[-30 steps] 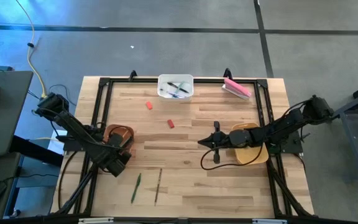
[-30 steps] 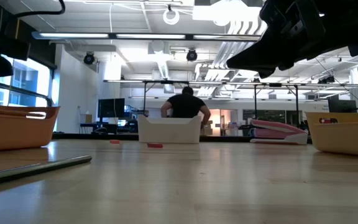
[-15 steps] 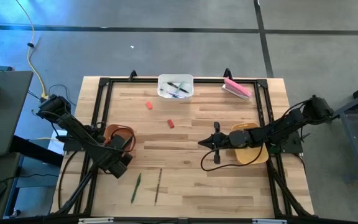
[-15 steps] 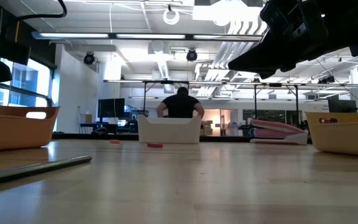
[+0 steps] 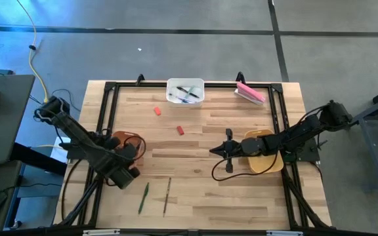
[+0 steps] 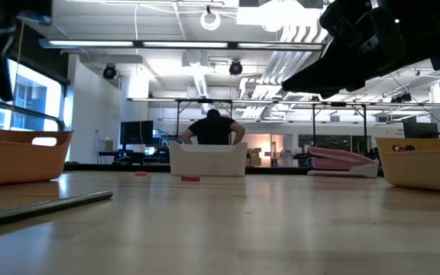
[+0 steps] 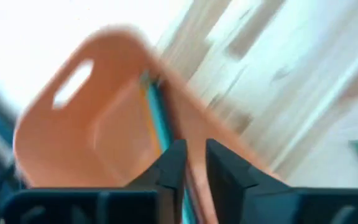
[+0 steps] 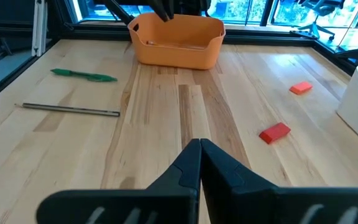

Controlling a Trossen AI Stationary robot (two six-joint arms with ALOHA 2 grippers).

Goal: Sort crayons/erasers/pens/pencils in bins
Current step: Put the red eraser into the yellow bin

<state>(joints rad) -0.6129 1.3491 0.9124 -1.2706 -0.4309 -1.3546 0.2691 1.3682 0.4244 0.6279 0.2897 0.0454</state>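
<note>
In the high view we see our left end effector (image 5: 125, 172) at lower left, just below the orange bin (image 5: 128, 141), fingers slightly parted with nothing between them; sticks already lie in that bin. The green pencil (image 5: 143, 197) and brown pencil (image 5: 167, 195) wait on the worktop (image 5: 195, 190) nearby, probably next. Our right end effector (image 5: 227, 150), clenched empty, hangs mid-frame beside the yellow bin (image 5: 266, 162), arm stretched leftward
</note>
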